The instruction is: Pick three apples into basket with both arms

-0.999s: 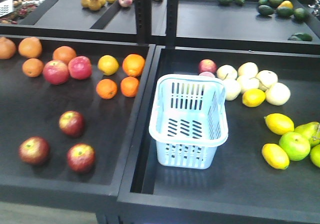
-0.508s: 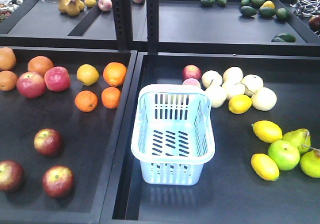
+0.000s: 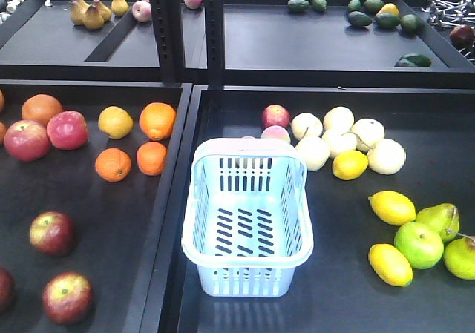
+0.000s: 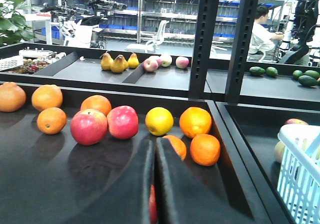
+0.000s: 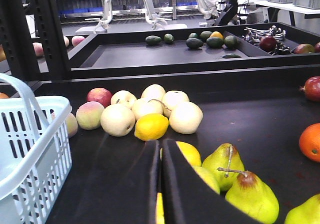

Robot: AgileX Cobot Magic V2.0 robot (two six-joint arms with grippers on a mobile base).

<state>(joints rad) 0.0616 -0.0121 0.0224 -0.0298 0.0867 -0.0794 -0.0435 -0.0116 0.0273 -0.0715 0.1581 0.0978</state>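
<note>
Two dark maroon apples (image 3: 52, 233) (image 3: 67, 297) lie at the front of the left tray, and a third (image 3: 4, 288) is cut off by the left edge. The pale blue basket (image 3: 245, 262) stands empty in the right tray, close to the divider. Neither arm shows in the front view. In the left wrist view my left gripper (image 4: 154, 143) is shut and holds nothing. A red sliver shows through the slit between its fingers, and the basket (image 4: 292, 134) is at its right. My right gripper (image 5: 160, 144) is shut and holds nothing, with the basket (image 5: 50, 107) at its left.
Brighter pinkish-red apples (image 3: 67, 130) and oranges (image 3: 156, 120) lie at the back of the left tray. Pale round fruit (image 3: 338, 119), lemons (image 3: 392, 208) and green pears (image 5: 227, 161) fill the right tray. A raised divider (image 3: 174, 199) separates the trays, and upright posts (image 3: 215, 29) stand behind.
The whole scene has slid left and down in the front view, so one apple is now at the left edge. Nothing has moved on the trays.
</note>
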